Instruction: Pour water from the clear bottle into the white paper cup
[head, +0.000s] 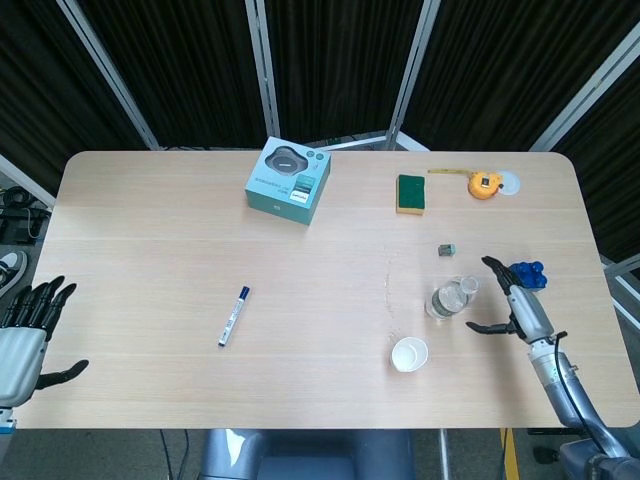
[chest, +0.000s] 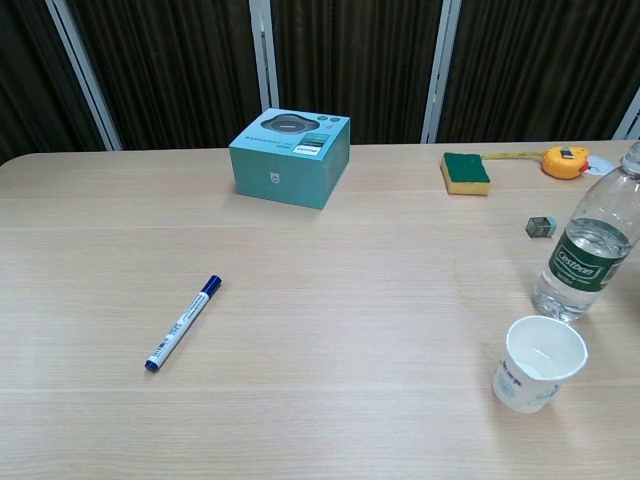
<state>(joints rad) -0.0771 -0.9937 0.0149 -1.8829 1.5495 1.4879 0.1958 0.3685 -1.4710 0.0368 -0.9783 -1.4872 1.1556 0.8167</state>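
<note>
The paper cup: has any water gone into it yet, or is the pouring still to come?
The pour may be over. The clear bottle stands capless beside the white paper cup, the right hand is open beside it, not touching. Whether the cup holds water cannot be told. The left hand waits open.

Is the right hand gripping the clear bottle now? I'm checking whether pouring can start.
No. In the head view the right hand sits open beside the clear bottle with bare table between them.

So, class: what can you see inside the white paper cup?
The white paper cup shows a pale inner wall and bottom; whether any water lies there cannot be told. The clear bottle beside it holds water.
</note>
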